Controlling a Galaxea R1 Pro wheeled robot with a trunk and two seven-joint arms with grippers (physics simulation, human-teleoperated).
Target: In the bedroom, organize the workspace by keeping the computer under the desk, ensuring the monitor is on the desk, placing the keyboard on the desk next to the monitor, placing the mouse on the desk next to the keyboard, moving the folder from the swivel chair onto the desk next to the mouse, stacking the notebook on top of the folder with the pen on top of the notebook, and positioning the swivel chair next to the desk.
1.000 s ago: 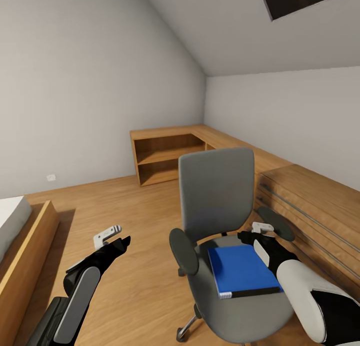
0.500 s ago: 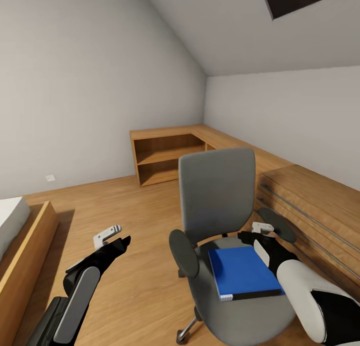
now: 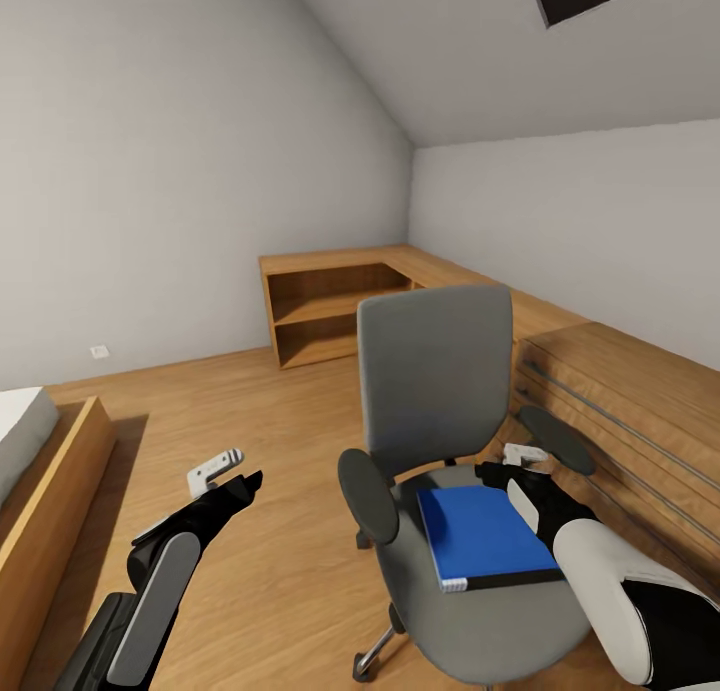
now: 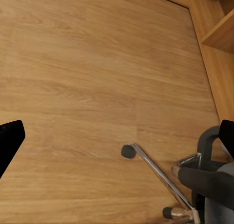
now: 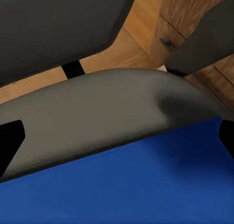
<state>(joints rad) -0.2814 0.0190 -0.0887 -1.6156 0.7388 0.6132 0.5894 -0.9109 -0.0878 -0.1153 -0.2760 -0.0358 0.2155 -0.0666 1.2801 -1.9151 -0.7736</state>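
Blue folder [image 3: 484, 537] lies flat on the chair [image 3: 437, 391] seat, at five o'clock in the head view, right gripper [image 3: 524, 457] hovering at its far corner, fingers spread. The left wrist view adds the chrome base [image 4: 161, 177] over wood floor [image 4: 87, 78]; left gripper [image 3: 216, 469] hangs apart, at seven o'clock.

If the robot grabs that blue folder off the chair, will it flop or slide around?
The folder looks flat and straight-edged, so it is probably fairly stiff. It lies loose on the swivel chair seat, so a nudge could slide it. The chair stands on casters and may roll if the right gripper pushes.
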